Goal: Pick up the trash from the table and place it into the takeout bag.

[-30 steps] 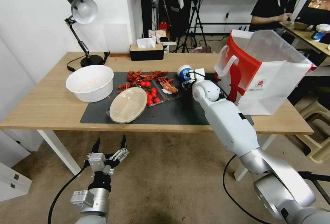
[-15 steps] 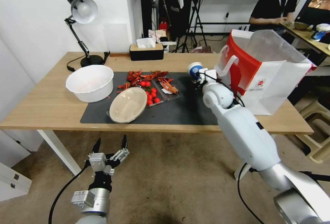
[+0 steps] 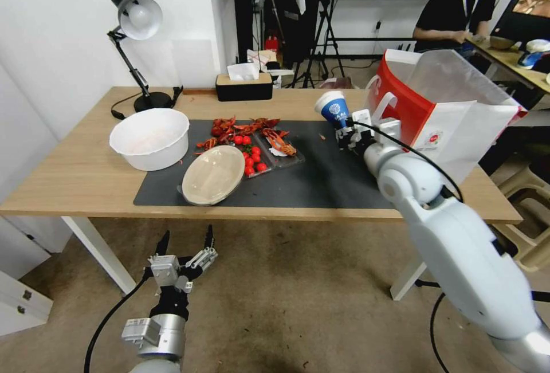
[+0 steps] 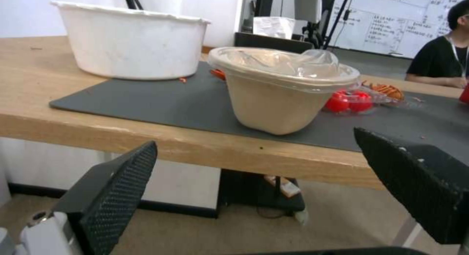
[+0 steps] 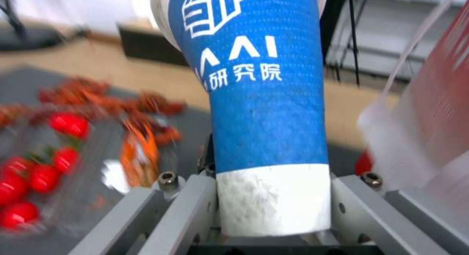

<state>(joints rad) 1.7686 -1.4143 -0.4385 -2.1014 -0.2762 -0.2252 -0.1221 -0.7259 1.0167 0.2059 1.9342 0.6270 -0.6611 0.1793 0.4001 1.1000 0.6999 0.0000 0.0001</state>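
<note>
My right gripper's (image 3: 348, 130) fingers (image 5: 183, 205) were clamped on the white base of the blue-and-white paper cup (image 3: 334, 108), one on either side, with the cup lifted clear of the table (image 3: 74, 172) and its open mouth tilted away from them. Just beside the fingers on the outer side stood the takeout bag (image 3: 452, 126), open at the top, one white strap handle nearest the cup; I could not see inside it. On the fingers' other side, well apart across the dark grey mat (image 3: 321, 181), lay two clear trays (image 3: 269, 149), one with red tomatoes and one with crayfish. What I counted on the mat was one beige oval bowl (image 3: 213, 175), which in the left wrist view looked deep, under a clear lid. One big white bowl (image 3: 150, 137) sat partly off the mat's far end; its contents were too faint for me to judge.

My left gripper (image 3: 183, 242) hung just short of the table edge in front of the beige bowl, fingers (image 4: 115, 191) spread wide and holding nothing.

Past the mat stood one desk lamp (image 3: 136, 46) and one black tissue box (image 3: 244, 85). The floor was brown carpet, the walls white.
</note>
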